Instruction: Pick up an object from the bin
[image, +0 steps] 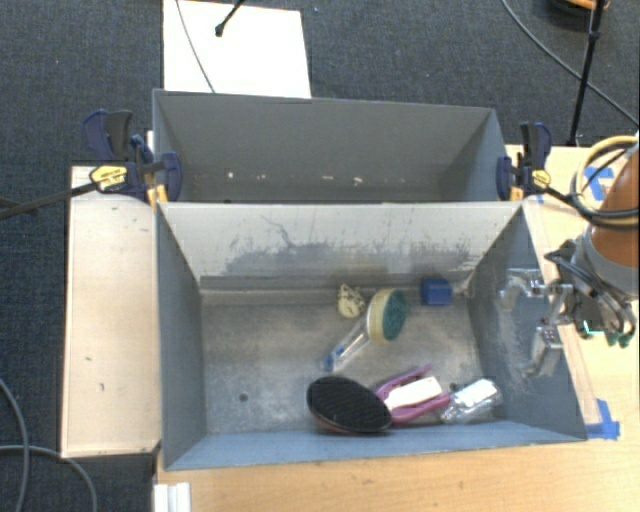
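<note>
Gripper (540, 318) over bin (250, 360) side wall; spread or pressed together: cannot tell | risk, judged: scraping that sloped wall on descent; snagging pink tool (405, 392) and brush (346, 405) lying against packet (472, 397) | contents: packet nearest gripper, blue block (435, 292) near, disc (385, 315) and figurine (349, 300) farther off

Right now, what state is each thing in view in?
gripper: over the right wall, away from the things.
black oval brush: lying flat, nearest the camera.
pink-handled tool: lying flat, touching the brush.
clear packet: lying beside the pink tool.
teal-faced disc: tilted on edge, mid-floor.
blue block: resting at the back.
cream lump: lying left of the disc.
</note>
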